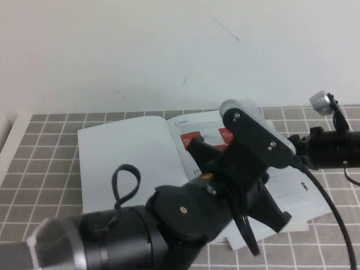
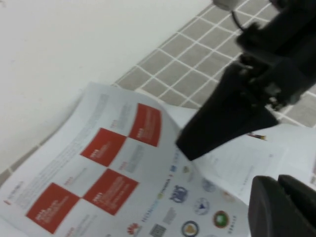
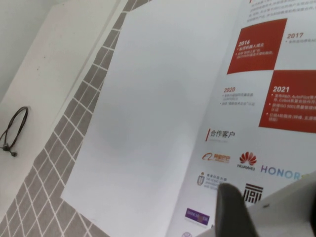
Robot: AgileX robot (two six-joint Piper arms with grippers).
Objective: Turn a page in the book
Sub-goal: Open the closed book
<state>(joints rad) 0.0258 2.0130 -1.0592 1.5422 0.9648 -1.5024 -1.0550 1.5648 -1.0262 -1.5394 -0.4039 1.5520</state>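
Note:
The book (image 1: 124, 152) lies open on the tiled table, its left-hand leaf blank white. The page (image 1: 191, 139), with red squares above logos, is the right-hand leaf; it also shows in the left wrist view (image 2: 106, 148) and the right wrist view (image 3: 256, 54). My right gripper (image 2: 197, 143) reaches in from the right and is open by the page's outer edge, which curls up beside its dark finger (image 3: 232, 207). In the high view my left arm (image 1: 247, 135) hides it. My left gripper (image 2: 278, 180) hovers over the book's right half, shut and empty.
The table is covered in grey tiles (image 1: 50, 169) and backed by a white wall (image 1: 169, 50). A black strap loop (image 1: 125, 183) hangs at my left arm. The left arm's cable (image 1: 337, 225) runs down the right side. A thin black cord (image 3: 15, 128) lies on the white ledge.

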